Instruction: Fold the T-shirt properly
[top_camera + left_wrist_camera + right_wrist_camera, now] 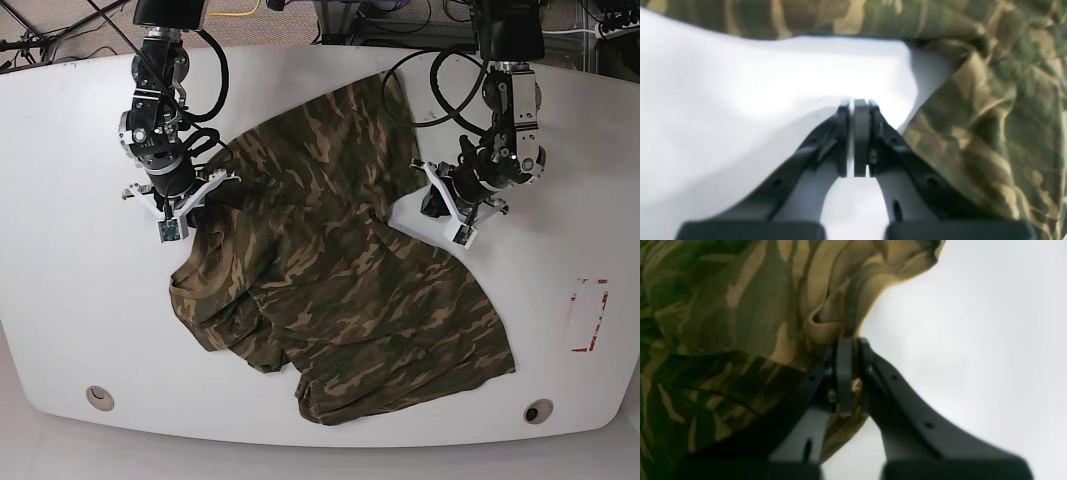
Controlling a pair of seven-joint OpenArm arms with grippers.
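Observation:
The camouflage T-shirt [350, 290] lies spread and rumpled across the middle of the white table [60, 300], one end running toward the back. My right gripper [196, 212] is at the shirt's left edge. In the right wrist view this gripper [851, 340] is shut on a bunched fold of the T-shirt [723, 323], with tan cloth showing between the pads. My left gripper [432, 204] sits at the shirt's right edge. In the left wrist view it [858, 103] is shut over bare table, nothing visible between its pads, with the T-shirt [1007, 116] just to its right.
A red-outlined rectangle [588, 315] is marked on the table at the right. Two round caps [98, 397] [537, 411] sit near the front edge. Cables hang behind both arms at the back edge.

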